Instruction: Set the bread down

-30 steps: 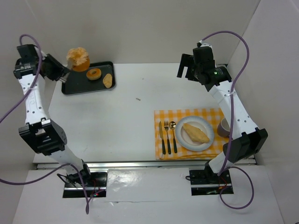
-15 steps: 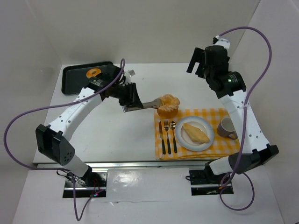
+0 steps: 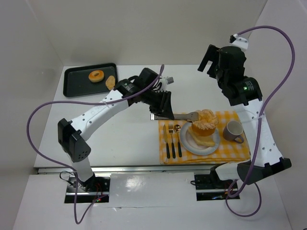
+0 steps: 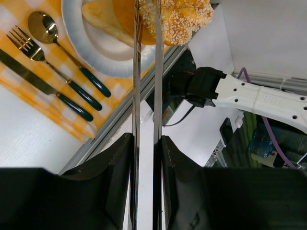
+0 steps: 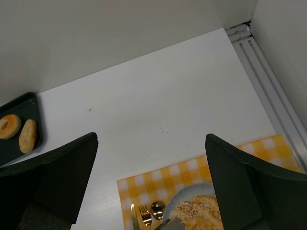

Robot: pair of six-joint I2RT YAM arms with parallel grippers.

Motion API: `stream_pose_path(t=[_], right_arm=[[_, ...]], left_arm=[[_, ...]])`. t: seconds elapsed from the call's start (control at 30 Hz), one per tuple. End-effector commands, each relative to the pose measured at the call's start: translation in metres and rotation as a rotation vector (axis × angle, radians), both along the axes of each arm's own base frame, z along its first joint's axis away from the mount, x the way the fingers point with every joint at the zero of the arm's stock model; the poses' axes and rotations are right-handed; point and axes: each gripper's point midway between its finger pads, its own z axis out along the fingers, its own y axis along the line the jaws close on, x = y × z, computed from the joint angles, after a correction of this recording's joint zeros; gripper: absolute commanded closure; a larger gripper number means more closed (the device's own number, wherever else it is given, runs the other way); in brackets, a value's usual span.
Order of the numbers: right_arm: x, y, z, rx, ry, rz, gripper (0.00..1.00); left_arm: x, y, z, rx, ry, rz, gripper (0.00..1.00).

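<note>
A round sugar-crusted bread bun point(image 3: 206, 120) hangs over the white plate point(image 3: 185, 139), pinched between the tips of metal tongs point(image 3: 180, 116). My left gripper point(image 3: 159, 109) is shut on the tongs' handles. In the left wrist view the tongs point(image 4: 135, 96) run up from my left gripper point(image 4: 145, 143) to the bun point(image 4: 184, 19) above the plate point(image 4: 96, 52). A long roll point(image 3: 205, 140) lies on the plate beneath the bun. My right gripper point(image 5: 153, 163) is open and empty, high over the table behind the mat; the bun point(image 5: 196, 215) shows at that view's bottom edge.
The plate rests on a yellow checked mat point(image 3: 235, 154) with a knife, fork and spoon point(image 3: 171, 139) at its left and a mug point(image 3: 233, 130) at its right. A black tray point(image 3: 76, 84) at back left holds a donut point(image 3: 96, 75) and a small roll point(image 3: 111, 82).
My left arm has swung from the tray at back left across the table to the plate, carrying the bun in the tongs. The right arm has lifted and shifted slightly right.
</note>
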Motion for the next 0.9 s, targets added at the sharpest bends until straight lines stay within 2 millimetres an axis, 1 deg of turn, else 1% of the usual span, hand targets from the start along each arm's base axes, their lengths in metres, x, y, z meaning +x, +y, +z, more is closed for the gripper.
stream_pose_path(t=[0.0, 0.03, 0.07, 0.1, 0.13, 0.17, 0.23, 0.3, 0.37, 0.4, 0.43, 0.47, 0.5, 0.53, 0.57, 0.6, 0.63, 0.67, 0.73, 0.77, 0.8, 0.83, 0.87], right_arm=[[-0.007, -0.010, 0.022, 0.018, -0.068, -0.035, 0.00], [-0.007, -0.011, 0.020, 0.015, -0.059, -0.035, 0.00], [-0.007, -0.011, 0.020, 0.015, -0.059, -0.035, 0.00], [-0.010, -0.012, 0.023, 0.018, -0.068, -0.035, 0.00], [-0.010, -0.012, 0.023, 0.018, -0.068, -0.035, 0.00], [-0.010, -0.011, 0.020, 0.015, -0.059, -0.035, 0.00], [-0.010, -0.011, 0.020, 0.015, -0.059, -0.035, 0.00], [-0.008, -0.011, 0.017, 0.014, -0.058, -0.035, 0.00], [-0.008, -0.009, 0.017, 0.017, -0.057, -0.026, 0.00], [-0.008, -0.009, 0.017, 0.017, -0.057, -0.026, 0.00], [-0.008, -0.009, 0.017, 0.017, -0.057, -0.026, 0.00], [-0.008, -0.009, 0.017, 0.017, -0.057, -0.026, 0.00], [-0.008, -0.009, 0.017, 0.017, -0.057, -0.026, 0.00], [-0.008, -0.009, 0.017, 0.017, -0.057, -0.026, 0.00], [-0.007, -0.009, 0.014, 0.014, -0.048, -0.026, 0.00], [-0.007, -0.009, 0.014, 0.014, -0.048, -0.026, 0.00], [-0.007, -0.009, 0.014, 0.014, -0.048, -0.026, 0.00], [-0.007, -0.009, 0.009, 0.010, -0.036, -0.026, 0.00], [-0.008, -0.009, 0.010, 0.014, -0.046, -0.026, 0.00], [-0.008, -0.009, 0.010, 0.014, -0.046, -0.026, 0.00], [-0.008, -0.009, 0.010, 0.014, -0.046, -0.026, 0.00], [-0.008, -0.009, 0.015, 0.017, -0.057, -0.026, 0.00], [-0.006, -0.009, 0.012, 0.014, -0.048, -0.026, 0.00]], left_arm=[[0.003, -0.011, 0.015, -0.029, -0.060, -0.025, 1.00], [0.003, -0.016, 0.017, -0.029, -0.069, -0.029, 1.00], [0.004, -0.016, 0.014, -0.020, -0.069, -0.036, 1.00], [0.001, -0.019, 0.012, -0.013, -0.061, -0.045, 1.00], [0.000, -0.020, 0.003, 0.022, -0.058, -0.036, 1.00], [0.002, -0.020, 0.006, 0.022, -0.081, -0.036, 1.00], [0.003, -0.022, -0.005, 0.052, -0.072, -0.032, 1.00], [0.005, -0.024, -0.004, 0.050, -0.074, -0.031, 1.00], [0.008, -0.031, -0.008, 0.058, -0.087, -0.041, 1.00], [0.009, -0.029, -0.007, 0.070, -0.092, -0.031, 1.00], [0.006, -0.033, -0.011, 0.078, -0.084, -0.043, 1.00], [0.007, -0.034, -0.018, 0.097, -0.077, -0.054, 1.00], [0.004, -0.038, -0.015, 0.095, -0.086, -0.070, 0.96], [0.002, -0.036, -0.019, 0.115, -0.066, -0.072, 0.91], [0.005, -0.034, -0.021, 0.132, -0.074, -0.070, 0.86], [0.002, -0.038, -0.023, 0.139, -0.069, -0.080, 0.82], [0.000, -0.036, -0.025, 0.146, -0.061, -0.081, 0.74], [0.001, -0.036, -0.026, 0.155, -0.061, -0.088, 0.70], [0.003, -0.036, -0.024, 0.154, -0.073, -0.081, 0.60], [0.003, -0.036, -0.024, 0.154, -0.073, -0.081, 0.51], [0.004, -0.037, -0.020, 0.147, -0.081, -0.080, 0.47], [0.004, -0.037, -0.020, 0.147, -0.081, -0.080, 0.43], [0.004, -0.037, -0.017, 0.140, -0.087, -0.079, 0.39]])
